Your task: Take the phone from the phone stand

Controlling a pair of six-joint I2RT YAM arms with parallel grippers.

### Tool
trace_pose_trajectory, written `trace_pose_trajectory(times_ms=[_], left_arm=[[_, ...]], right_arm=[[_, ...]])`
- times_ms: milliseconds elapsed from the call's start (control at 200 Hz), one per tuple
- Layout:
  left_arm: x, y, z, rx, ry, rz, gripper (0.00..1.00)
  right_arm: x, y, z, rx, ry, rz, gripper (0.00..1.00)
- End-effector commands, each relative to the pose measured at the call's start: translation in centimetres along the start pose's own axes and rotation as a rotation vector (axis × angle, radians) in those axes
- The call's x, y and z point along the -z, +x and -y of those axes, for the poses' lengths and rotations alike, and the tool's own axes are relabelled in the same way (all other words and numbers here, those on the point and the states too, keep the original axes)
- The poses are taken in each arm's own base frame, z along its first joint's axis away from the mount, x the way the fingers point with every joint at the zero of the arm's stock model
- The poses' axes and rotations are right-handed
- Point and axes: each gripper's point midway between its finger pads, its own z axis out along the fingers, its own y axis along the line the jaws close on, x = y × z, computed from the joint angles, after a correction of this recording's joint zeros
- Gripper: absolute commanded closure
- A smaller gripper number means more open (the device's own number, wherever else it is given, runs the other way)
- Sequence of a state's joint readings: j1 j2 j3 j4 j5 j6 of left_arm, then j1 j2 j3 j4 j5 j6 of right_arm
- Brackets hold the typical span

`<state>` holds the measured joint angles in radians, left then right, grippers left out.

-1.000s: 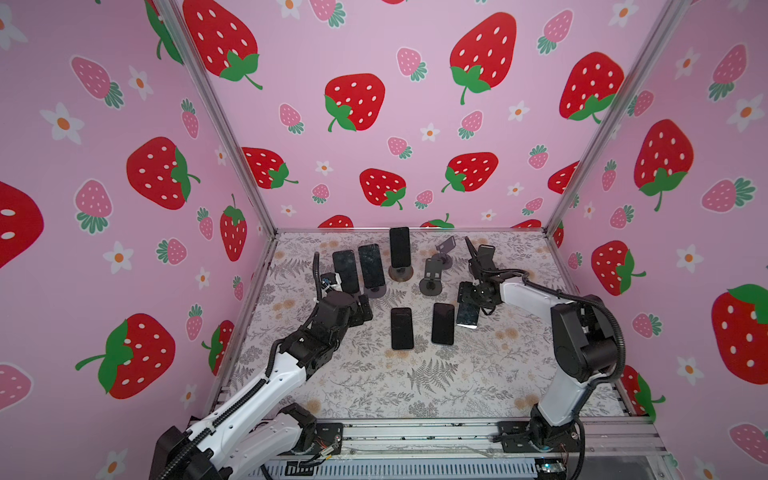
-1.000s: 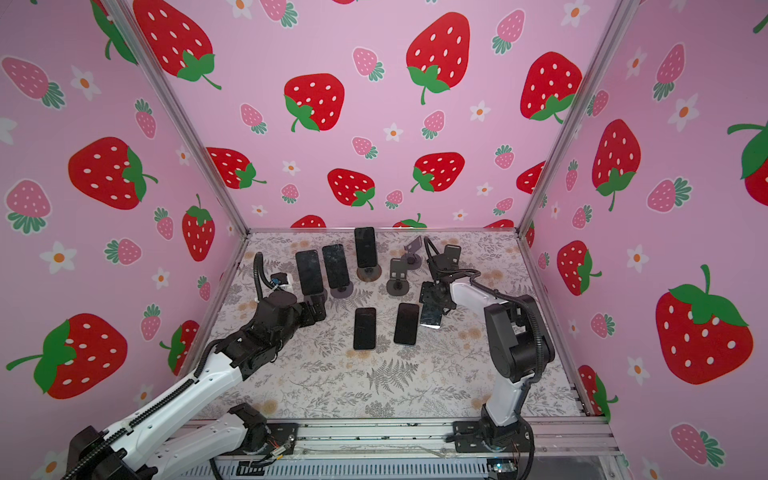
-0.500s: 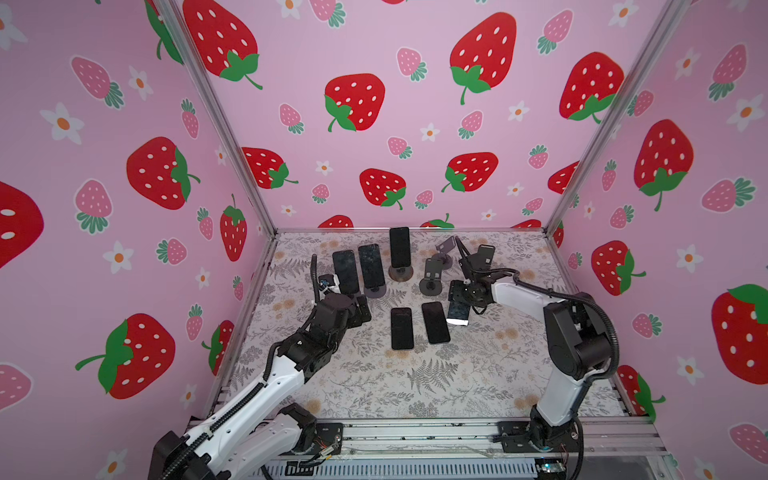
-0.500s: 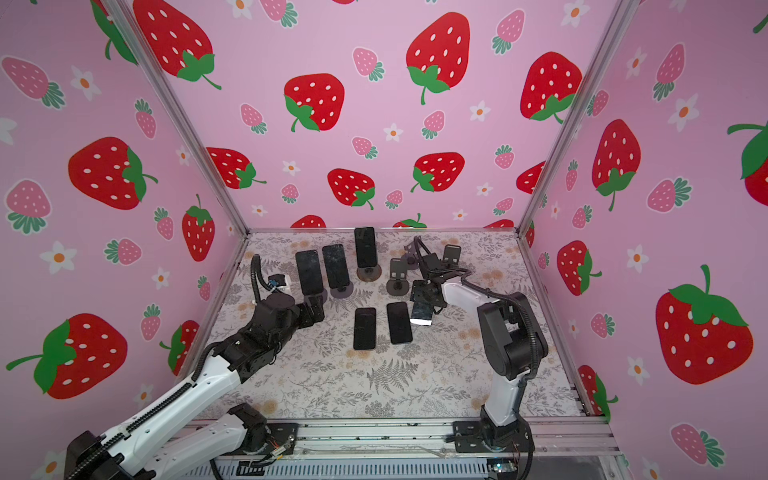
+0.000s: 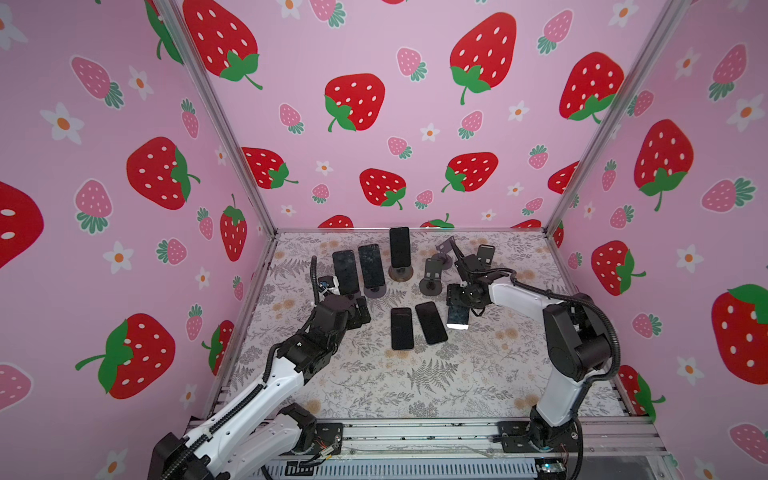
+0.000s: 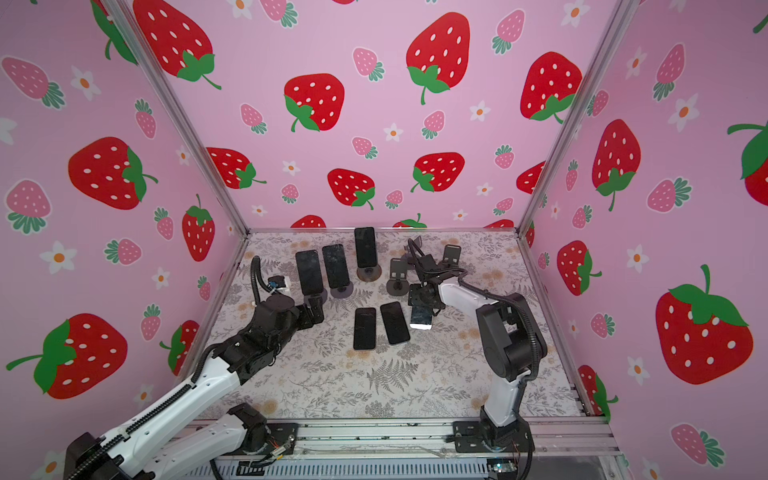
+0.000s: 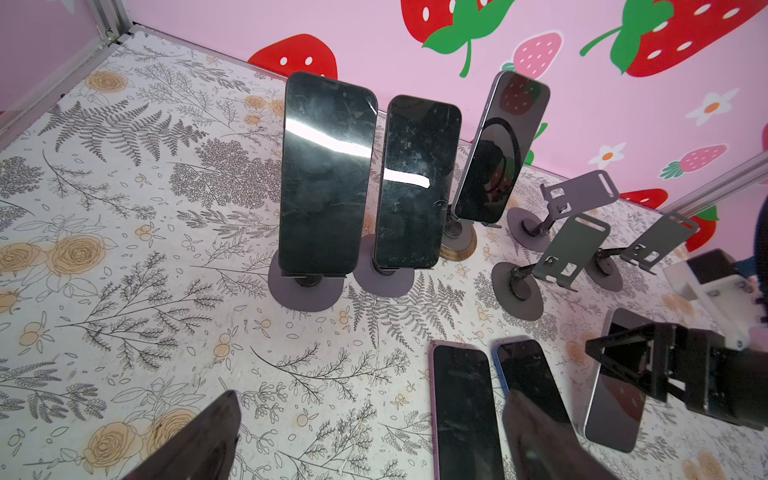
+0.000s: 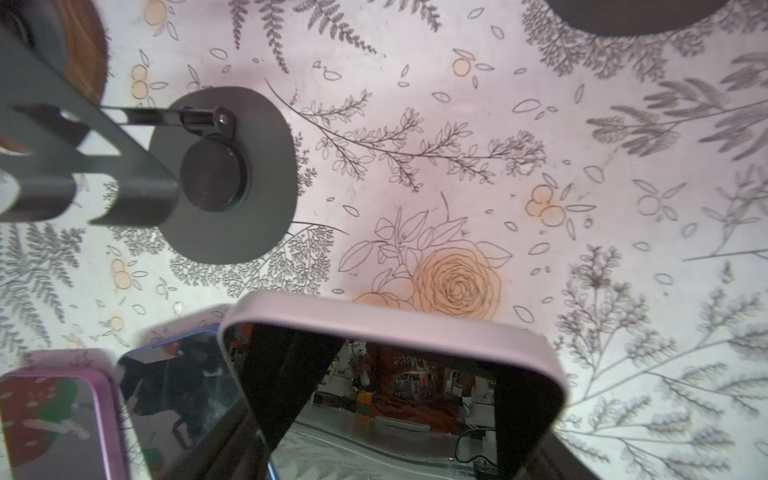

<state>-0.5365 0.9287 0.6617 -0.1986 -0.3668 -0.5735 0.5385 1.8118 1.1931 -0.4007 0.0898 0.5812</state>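
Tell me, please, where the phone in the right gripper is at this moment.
In both top views the phone hangs in the right gripper, right of centre, beside the blue-edged flat phone and in front of an empty stand.

Walls [image 5: 374, 33] are printed pink with red strawberries; tabletop [image 5: 374, 386] is patterned with grey ferns; phone [image 8: 415, 399] is edged pink.

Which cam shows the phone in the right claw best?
Left wrist: the held phone shows nearly end to end and large, with the right claw closed across its middle. Right wrist is close up but catches only one end. Both top views show it small and glare-washed.
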Motion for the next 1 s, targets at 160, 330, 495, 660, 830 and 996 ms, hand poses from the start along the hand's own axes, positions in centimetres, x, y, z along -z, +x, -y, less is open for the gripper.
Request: trace_pose_trajectory(times_ms=[160,330,495,660,830,996], left_arm=[[-0.5,-0.2,-0.1,0.025,-0.018,0.002,0.01],[-0.9,0.1,0.3,0.038,0.003,-0.005,0.01],[-1.0,0.4,0.5,0.050,0.011,-0.018,0.01],[-0.9,0.5,0.2,0.047,-0.002,-0.022,0.01],[-1.4,0.5,0.7,0.049,0.013,-0.024,0.01],[-2.0,0.7,1.3,0.050,0.029,-0.043,0.01]], right_arm=[[2.1,-0.1,-0.6,0.014,-0.028,0.037,0.35],[1.6,0.9,-1.3,0.025,-0.024,0.045,0.35],[1.1,1.5,-1.1,0.034,-0.012,0.034,0.35],[1.3,2.3,-2.1,0.025,-0.057,0.021,0.35],[1.6,3.5,-3.9,0.022,-0.122,-0.011,0.35],[1.8,4.0,-4.2,0.027,-0.145,-0.028,0.35]])
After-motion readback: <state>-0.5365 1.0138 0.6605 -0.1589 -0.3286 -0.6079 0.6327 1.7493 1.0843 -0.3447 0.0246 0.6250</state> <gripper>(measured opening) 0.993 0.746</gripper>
